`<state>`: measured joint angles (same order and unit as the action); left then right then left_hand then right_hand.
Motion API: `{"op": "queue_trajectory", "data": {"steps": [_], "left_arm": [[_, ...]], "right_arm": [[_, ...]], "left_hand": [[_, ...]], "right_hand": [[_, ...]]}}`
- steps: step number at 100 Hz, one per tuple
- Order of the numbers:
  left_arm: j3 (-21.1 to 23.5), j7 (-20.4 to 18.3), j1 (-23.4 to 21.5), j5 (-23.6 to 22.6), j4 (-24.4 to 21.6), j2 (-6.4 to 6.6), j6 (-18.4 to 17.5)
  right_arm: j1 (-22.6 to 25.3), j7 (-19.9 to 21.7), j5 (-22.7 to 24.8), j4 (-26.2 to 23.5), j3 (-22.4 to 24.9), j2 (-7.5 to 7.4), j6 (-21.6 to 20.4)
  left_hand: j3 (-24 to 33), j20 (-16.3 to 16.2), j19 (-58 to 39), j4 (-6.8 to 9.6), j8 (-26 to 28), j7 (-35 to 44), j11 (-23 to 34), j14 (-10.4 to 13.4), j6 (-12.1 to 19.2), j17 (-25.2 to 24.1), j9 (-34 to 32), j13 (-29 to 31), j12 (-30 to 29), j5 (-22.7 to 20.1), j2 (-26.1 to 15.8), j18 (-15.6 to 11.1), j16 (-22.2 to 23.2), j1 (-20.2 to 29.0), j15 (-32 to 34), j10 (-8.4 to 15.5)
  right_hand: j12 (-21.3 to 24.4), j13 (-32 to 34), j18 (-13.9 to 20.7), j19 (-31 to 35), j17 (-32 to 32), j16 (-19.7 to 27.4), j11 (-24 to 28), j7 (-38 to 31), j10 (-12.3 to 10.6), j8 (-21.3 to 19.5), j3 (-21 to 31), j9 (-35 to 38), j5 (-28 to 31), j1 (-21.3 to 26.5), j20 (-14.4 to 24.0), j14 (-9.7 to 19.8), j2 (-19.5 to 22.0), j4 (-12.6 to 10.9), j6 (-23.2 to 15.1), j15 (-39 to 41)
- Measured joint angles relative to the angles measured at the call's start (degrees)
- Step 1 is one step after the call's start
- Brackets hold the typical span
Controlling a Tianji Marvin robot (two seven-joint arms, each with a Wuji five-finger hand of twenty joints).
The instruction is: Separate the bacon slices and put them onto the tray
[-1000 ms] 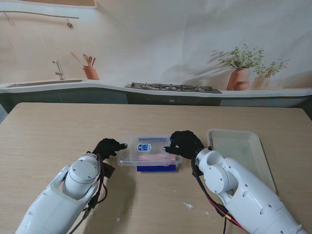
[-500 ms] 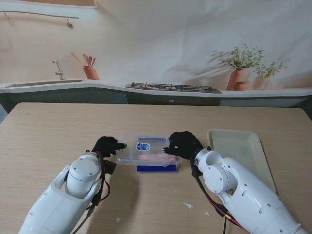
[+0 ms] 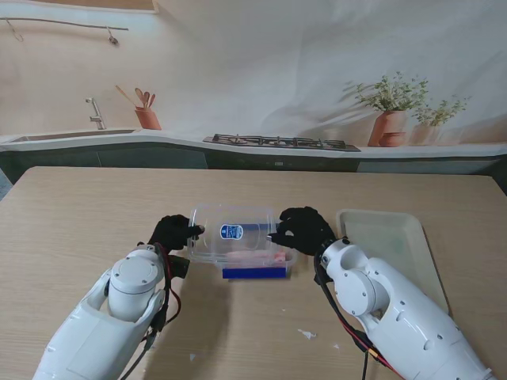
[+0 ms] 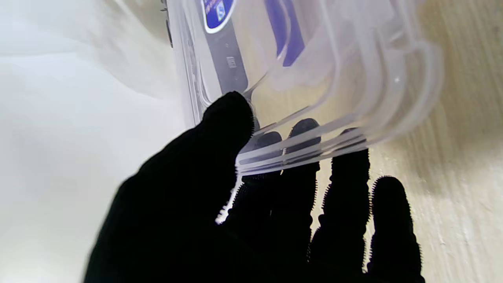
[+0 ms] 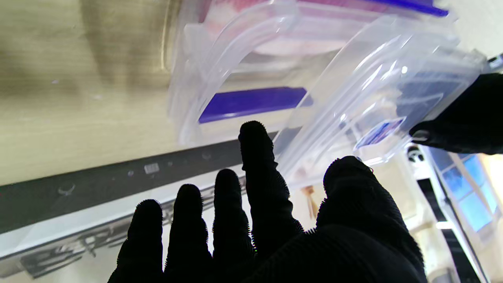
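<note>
we hold the clear lid (image 3: pixel 235 232) tilted up over the bacon box (image 3: pixel 252 260).
our left hand (image 3: pixel 176 233) pinches its left edge, thumb over, fingers (image 4: pixel 302 133) under; our right hand (image 3: pixel 303 228) is part open at the right edge. pink bacon slices (image 3: pixel 255 256) lie inside the box, just left of the tray (image 3: pixel 390 241).

Soft even light; wrist views blurred, overexposed; faint shadows.
</note>
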<state>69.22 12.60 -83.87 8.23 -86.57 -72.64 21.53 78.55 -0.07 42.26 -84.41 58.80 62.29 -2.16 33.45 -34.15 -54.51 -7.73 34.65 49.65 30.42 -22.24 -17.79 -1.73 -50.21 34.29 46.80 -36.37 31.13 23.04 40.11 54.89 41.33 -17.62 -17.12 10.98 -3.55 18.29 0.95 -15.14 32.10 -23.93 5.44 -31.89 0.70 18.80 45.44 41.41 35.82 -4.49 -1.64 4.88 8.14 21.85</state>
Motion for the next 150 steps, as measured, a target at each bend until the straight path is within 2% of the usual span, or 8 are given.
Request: {"op": "queue_trajectory", "data": {"steps": [11,26,28,48,64,102,115,150], "left_arm": [[0.23,-0.11,-0.17,0.88,-0.26,0.03,-0.83],[0.59,0.42,-0.2,2.3,-0.53,-0.07,-1.37],[0.66,0.45,-0.21,2.54,-0.59,-0.08,-1.41],[1.55,0.51,-0.83,5.16,-1.78,-0.12,-2.06],[2.24,0.44,-1.63,5.95,-2.87,-0.11,-3.26],[5.47,2.33,-3.67,12.55,-6.01,-0.52,-5.83],[6.53,2.95,-4.17,17.07,-6.75,-0.67,-7.19],[8.83,1.98,-5.55,19.08,-9.29,-0.44,-10.03]], "right_arm": [[1.02,-2.18,0.59,-0.21,1.35,0.23,0.01],[1.98,-3.18,1.05,-0.53,2.79,0.34,0.07],[2.01,-3.27,1.05,-0.53,2.82,0.33,0.09],[2.11,-3.53,1.09,-0.45,2.98,0.31,0.21],[2.08,-3.64,1.14,-0.3,2.94,0.31,0.21],[1.72,-6.14,1.83,1.11,2.33,0.46,-0.32],[1.67,-6.32,1.89,1.21,2.23,0.5,-0.31],[1.69,-6.24,1.95,1.23,2.17,0.52,-0.13]], "left_hand": [[-0.18,0.04,0.0,-0.13,1.46,0.77,0.91,-0.04,0.0,1.12,-0.1,0.66,1.72,0.67,-0.02,0.03,1.48,0.78,2.14,0.0],[1.45,0.73,-0.71,-0.79,3.11,2.77,2.26,-0.66,-0.07,4.03,-2.11,3.29,4.87,2.01,-0.03,0.21,4.59,0.78,5.16,0.0],[1.78,0.76,-0.72,-1.29,3.14,2.97,2.26,-0.66,-0.09,4.44,-2.37,3.82,5.2,2.02,-0.03,0.21,5.12,0.78,5.17,0.0],[4.08,1.42,-1.47,-1.49,4.0,4.38,2.29,-0.68,-0.21,5.37,-3.07,4.83,6.66,2.74,-0.03,0.21,7.33,1.4,6.11,0.0],[4.78,1.45,-2.09,-1.49,4.47,5.21,2.29,-0.68,-0.21,6.3,-3.11,5.51,7.32,2.88,-0.03,0.22,7.55,1.53,6.52,0.0],[5.84,2.1,-2.1,-1.5,5.14,6.08,2.43,-0.71,-0.22,7.62,-4.19,7.42,8.18,2.96,-0.57,0.24,8.94,3.64,6.59,0.0],[6.1,2.13,-2.09,-1.5,5.17,7.11,2.44,-0.71,-0.22,7.68,-4.19,7.42,8.27,2.96,-0.63,0.24,9.07,3.77,6.59,0.0],[6.02,2.17,-2.1,-1.5,5.65,8.71,2.07,-0.48,0.42,9.07,-4.02,8.36,8.95,2.96,-1.55,0.29,9.64,4.33,6.5,-0.56]], "right_hand": [[0.0,0.0,0.0,0.0,0.0,0.0,0.0,0.01,0.0,0.01,0.0,0.0,-0.28,0.0,0.0,0.0,0.0,0.0,-0.01,0.0],[0.0,0.0,0.0,0.0,0.0,0.0,0.0,0.03,0.0,0.02,0.0,0.0,-0.58,0.0,0.0,0.0,0.0,0.0,-0.01,0.0],[0.0,0.0,0.0,0.0,0.0,0.0,0.0,0.03,0.0,0.02,0.0,0.0,-0.58,0.0,0.0,0.0,0.0,0.0,-0.01,0.0],[0.0,0.0,0.0,0.0,0.0,0.0,0.0,0.05,0.0,0.02,0.0,0.01,-0.58,0.0,0.0,0.0,0.0,0.0,-0.01,0.0],[0.0,0.0,0.0,0.0,0.0,0.0,0.0,0.07,0.0,0.02,0.0,0.01,-0.58,0.0,0.0,0.0,0.0,0.0,-0.01,0.0],[0.0,0.0,0.0,0.01,0.0,0.0,0.48,0.09,0.0,0.02,0.0,0.63,-0.59,0.0,0.0,0.0,0.0,0.0,-0.01,0.0],[0.0,0.0,0.0,0.01,0.0,0.0,0.47,0.09,0.0,0.02,0.0,0.63,-0.59,0.0,0.0,0.0,0.0,0.0,-0.01,0.0],[0.0,0.0,0.0,0.01,0.0,0.0,0.47,0.09,0.0,0.02,0.0,0.63,-0.59,0.0,0.0,0.0,0.0,0.0,-0.02,0.0]]}}
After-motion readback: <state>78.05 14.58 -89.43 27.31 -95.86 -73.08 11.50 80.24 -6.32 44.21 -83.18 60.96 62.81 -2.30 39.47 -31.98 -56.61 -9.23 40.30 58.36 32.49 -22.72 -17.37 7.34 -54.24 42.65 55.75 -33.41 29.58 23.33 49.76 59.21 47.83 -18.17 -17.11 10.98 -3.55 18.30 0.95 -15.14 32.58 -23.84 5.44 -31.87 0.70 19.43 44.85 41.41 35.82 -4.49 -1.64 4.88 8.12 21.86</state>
